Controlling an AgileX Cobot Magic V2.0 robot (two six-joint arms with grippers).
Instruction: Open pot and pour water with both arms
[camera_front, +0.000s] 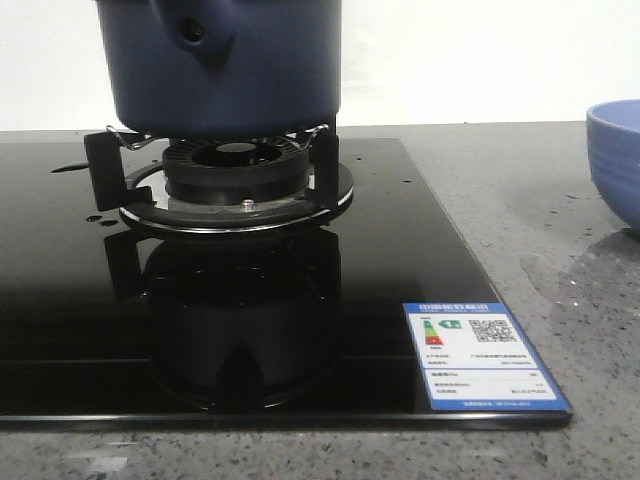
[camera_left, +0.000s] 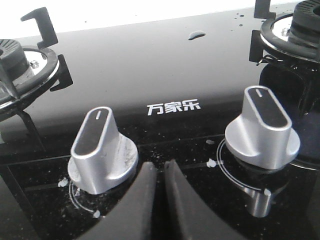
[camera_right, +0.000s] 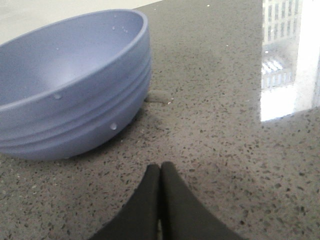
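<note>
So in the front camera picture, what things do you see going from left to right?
Pot sitting on the burner stand → sticker label on the black stove top → light blue bowl.

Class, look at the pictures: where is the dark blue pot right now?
In the front view the pot sits on the burner stand of the black glass stove, toward the upper left, with the lighter blue bowl far off at the right edge.

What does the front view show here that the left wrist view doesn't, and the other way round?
Only the front view shows the pot sitting on the burner grate, the label sticker and the blue bowl. Only the left wrist view shows the two silver knobs, the white brand lettering and the left gripper, jaws closed. Both show the black glass hob with water droplets.
</note>
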